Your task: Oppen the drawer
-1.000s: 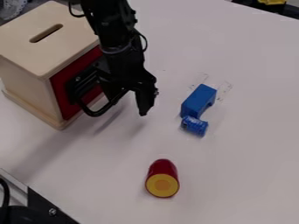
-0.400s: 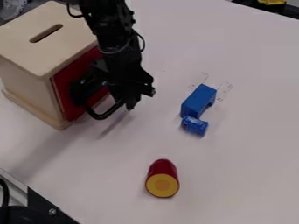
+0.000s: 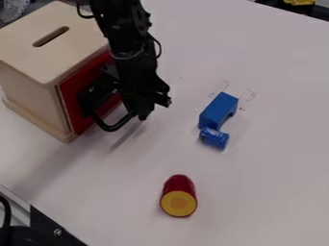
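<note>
Drawer (image 3: 69, 94), red-fronted, looks slightly open in the wooden box (image 3: 46, 45), on the side facing the bare stretch of table (image 3: 218, 202). Its black loop handle (image 3: 110, 128) sticks out from that face, and the gripper (image 3: 139, 112) appears closed on the loop's outer end, though black on black makes the contact hard to confirm. The drawer lies behind the tool, toward the box, so the pull should run straight out from the box's red face, with the arm close against its upper edge. Farther out from the box, the blue arch block (image 3: 218, 110) and blue can (image 3: 213, 138) lie touching; the red-and-yellow cylinder (image 3: 179, 197) lies off to one side. A short pull seems to have room between them; a skewed one could slip or twist the box.
</note>
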Robot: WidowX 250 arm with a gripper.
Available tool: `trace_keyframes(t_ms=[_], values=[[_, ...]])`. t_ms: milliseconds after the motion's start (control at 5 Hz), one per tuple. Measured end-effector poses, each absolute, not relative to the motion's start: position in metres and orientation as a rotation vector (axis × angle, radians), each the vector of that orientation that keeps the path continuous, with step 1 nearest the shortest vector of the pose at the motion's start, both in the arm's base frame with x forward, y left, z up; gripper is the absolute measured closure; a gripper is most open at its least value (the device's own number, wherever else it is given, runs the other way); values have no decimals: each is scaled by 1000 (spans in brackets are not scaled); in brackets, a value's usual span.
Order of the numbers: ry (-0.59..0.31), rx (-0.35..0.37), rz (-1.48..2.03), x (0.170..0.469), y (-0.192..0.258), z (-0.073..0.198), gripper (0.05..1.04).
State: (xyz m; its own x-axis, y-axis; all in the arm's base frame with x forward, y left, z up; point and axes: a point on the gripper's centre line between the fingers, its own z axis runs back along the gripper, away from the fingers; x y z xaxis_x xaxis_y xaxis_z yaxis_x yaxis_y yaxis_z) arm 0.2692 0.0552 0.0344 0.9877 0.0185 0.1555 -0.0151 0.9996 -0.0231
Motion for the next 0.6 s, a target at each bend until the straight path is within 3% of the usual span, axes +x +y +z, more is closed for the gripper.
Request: trace_keyframes(t_ms=[600], values=[[-132, -45, -1, 268, 19, 32, 966]])
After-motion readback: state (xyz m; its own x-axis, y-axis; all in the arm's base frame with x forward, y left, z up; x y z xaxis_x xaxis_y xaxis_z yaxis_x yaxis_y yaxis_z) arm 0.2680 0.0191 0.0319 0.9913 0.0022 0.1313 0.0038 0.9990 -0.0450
